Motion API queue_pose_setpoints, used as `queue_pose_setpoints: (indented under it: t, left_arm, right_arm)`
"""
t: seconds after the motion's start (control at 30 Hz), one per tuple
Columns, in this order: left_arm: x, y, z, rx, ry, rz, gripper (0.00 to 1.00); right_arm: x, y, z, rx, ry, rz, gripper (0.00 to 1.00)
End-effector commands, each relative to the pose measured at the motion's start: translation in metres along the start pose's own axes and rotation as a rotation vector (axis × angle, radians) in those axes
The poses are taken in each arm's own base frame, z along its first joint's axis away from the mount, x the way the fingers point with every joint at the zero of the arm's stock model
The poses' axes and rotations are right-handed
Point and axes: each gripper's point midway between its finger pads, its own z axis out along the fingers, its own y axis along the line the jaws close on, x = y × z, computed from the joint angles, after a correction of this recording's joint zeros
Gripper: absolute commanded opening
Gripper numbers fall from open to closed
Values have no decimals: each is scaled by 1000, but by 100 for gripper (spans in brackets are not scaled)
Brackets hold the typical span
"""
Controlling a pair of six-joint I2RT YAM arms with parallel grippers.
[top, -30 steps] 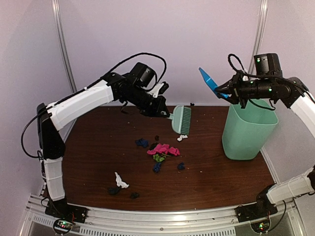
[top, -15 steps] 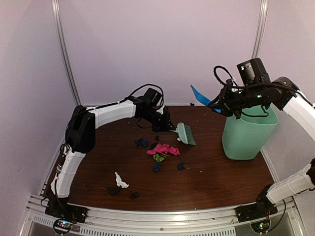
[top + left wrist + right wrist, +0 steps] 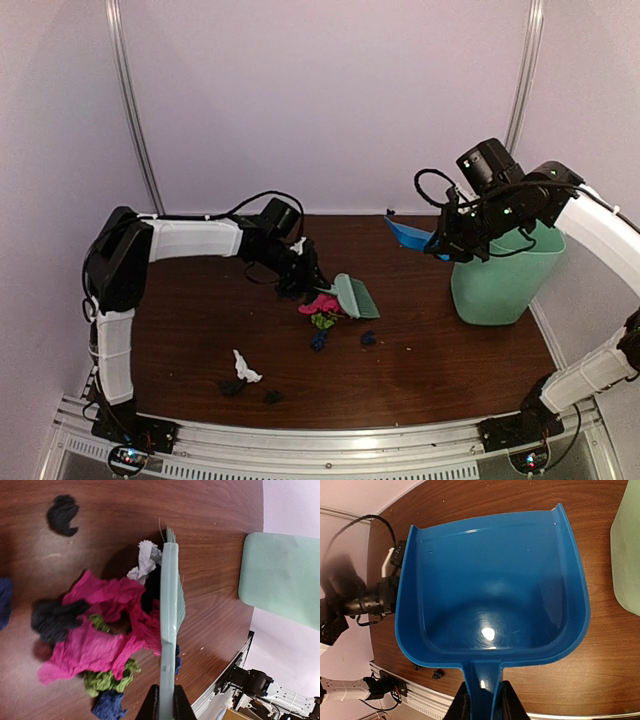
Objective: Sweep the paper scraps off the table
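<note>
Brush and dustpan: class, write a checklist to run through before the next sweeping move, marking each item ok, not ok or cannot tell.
1. Left gripper shut on brush: ok.
2. Right gripper shut on dustpan: ok.
3. Brush against the paper scraps: ok.
4. Dustpan empty: ok.
5. Dustpan on table beside them: not ok, raised near bin.
6. All scraps gathered: not ok, stray wads lie apart.

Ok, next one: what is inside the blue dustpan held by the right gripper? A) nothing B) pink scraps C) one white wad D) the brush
A: the right wrist view shows the dustpan in the right gripper bare inside, while the paper scraps lie on the table by the brush.
</note>
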Motion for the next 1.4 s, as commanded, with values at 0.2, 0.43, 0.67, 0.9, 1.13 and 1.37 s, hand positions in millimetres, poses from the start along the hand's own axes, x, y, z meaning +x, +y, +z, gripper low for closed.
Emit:
queue_pose_setpoints:
  t: [0.2,0.43,0.67,0.9,1.13,1.37]
  left_arm:
    - [29,56,-75,-230,-110,45,0]
    - [31,50,-114,-290,-185,161,0]
    - [26,-12,-141,-130,-216,295,0]
    - [53,-67,-114,41,-79,482,0]
    - [91,-94,-46,93,88,560,0]
    - [87,-63,6,-50,142,435,0]
  right_arm:
    - [36,-16,10,62,71,-152,0]
    - [66,-16,19,92,122,-338,0]
    - [103,-35,33,217,203,-461,0]
    - [73,-32,5,224,23,-368,0]
    - [63,-36,-18,193,-70,-270,0]
    - [67,-38,-20,177,-57,-244,0]
